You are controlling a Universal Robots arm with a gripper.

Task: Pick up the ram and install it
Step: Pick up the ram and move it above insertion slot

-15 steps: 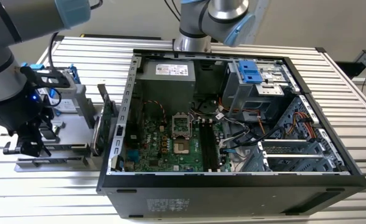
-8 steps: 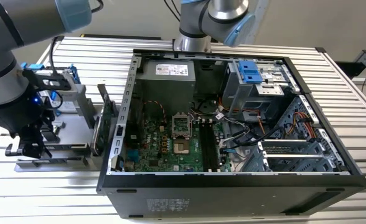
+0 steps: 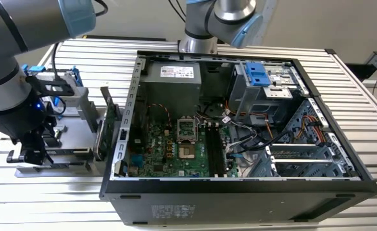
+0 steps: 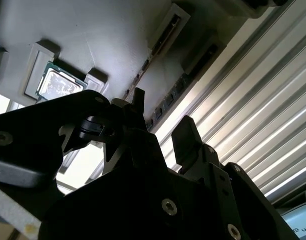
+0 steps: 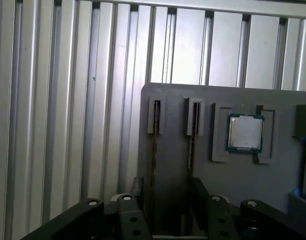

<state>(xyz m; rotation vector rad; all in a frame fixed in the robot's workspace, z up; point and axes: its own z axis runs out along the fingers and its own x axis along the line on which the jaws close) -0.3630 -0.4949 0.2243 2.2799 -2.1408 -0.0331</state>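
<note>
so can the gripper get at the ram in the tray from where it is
Probably yes: the open gripper hangs just over the ram, which stands on edge in the gray tray with nothing over it. A second stick alongside leaves little room.

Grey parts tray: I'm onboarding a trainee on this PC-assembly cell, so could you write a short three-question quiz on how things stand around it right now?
1. True or false: the gripper holds a ram stick lifted clear of the grey parts tray.
2. Multiple choice: in the first wrist view, what sits in its own holder on the tray beside the ram sticks?
A) a processor chip
B) a screwdriver
C) a cooling fan
3. Fill in: in the exterior view, the tray lies to the exterior view's ____ of the open computer case.

Key: 1 false, since the stick stands in its tray slot; 2 A; 3 left.
</note>
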